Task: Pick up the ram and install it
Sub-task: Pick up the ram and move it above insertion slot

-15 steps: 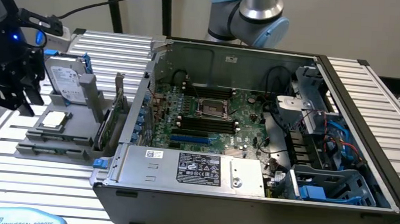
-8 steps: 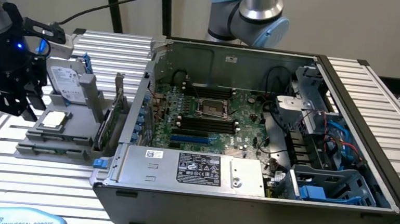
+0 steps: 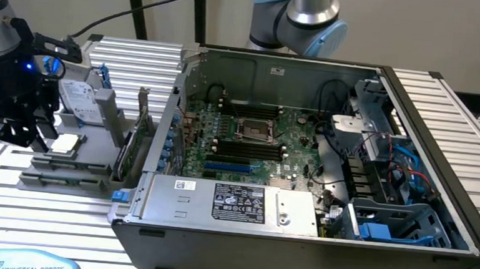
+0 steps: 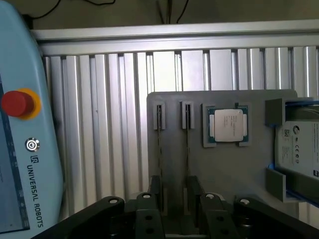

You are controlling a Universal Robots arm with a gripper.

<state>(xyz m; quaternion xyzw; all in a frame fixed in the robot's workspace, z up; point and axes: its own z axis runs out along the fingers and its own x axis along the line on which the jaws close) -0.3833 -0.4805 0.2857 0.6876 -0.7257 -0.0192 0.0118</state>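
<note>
A ribbed aluminium table (image 3: 42,222) is seen before a pale wall, and an opened computer case (image 3: 299,263) is laid on it. Beside the case a grey holder (image 4: 234,169) is set. The ram (image 4: 160,144) is stood edge-on in a narrow slot there, near the processor chip (image 4: 227,124). The gripper (image 4: 174,204) is held above the holder, fingers partly open.

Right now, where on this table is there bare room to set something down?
Bare slats lie between the teach pendant and the gray tray, and along the table on the exterior view's right of the computer case. The tray, with processor and hard drive, and the case interior are crowded.
</note>
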